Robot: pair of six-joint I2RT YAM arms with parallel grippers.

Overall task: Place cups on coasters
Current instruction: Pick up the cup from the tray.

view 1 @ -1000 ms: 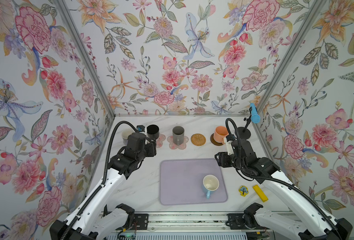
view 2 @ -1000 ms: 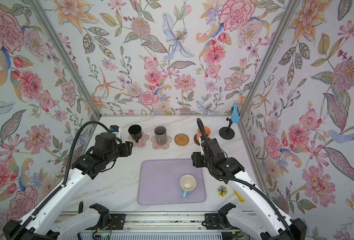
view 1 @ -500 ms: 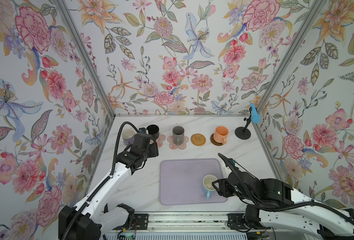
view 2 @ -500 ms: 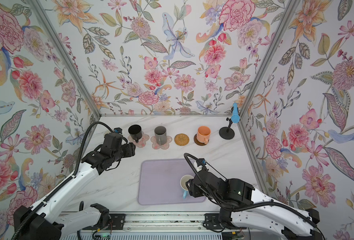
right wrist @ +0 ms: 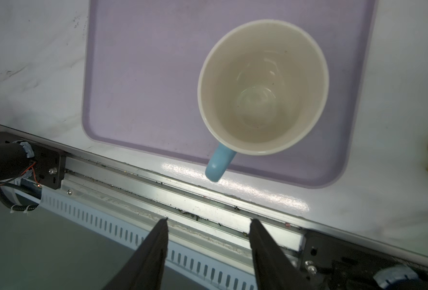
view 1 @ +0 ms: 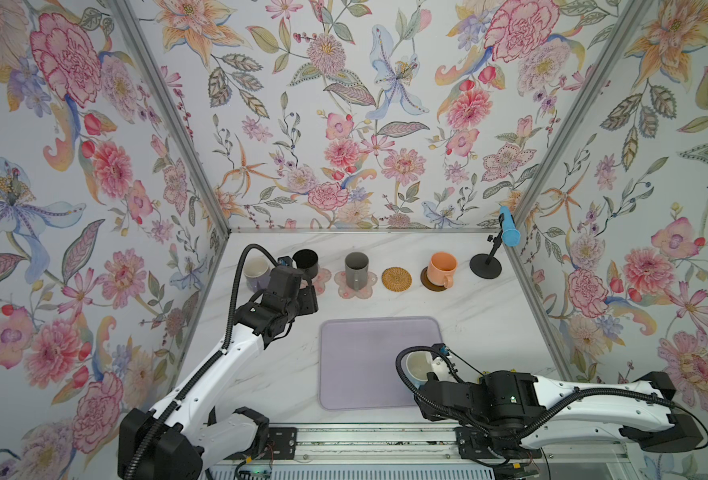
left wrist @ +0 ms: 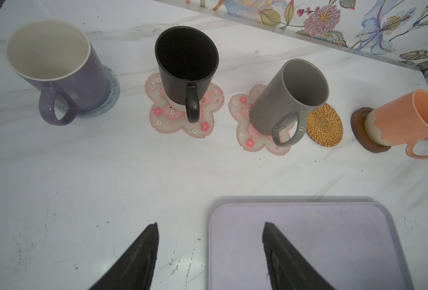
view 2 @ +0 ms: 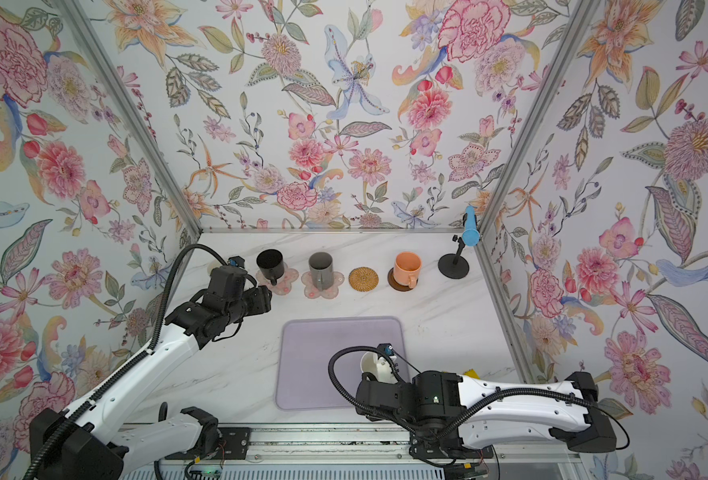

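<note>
The right gripper (right wrist: 208,219), jaws apart and empty, hangs just short of the light blue mug (right wrist: 263,88). The mug stands upright on the lavender mat (right wrist: 145,75), its handle (right wrist: 219,163) pointing back at the gripper. The left gripper (left wrist: 210,223), also parted and empty, faces the black and grey mugs. The risk from here is a pinch on the handle alone, which could let the mug swing or tip.

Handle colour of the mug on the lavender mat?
Light blue handle, clearest in the right wrist view.
</note>
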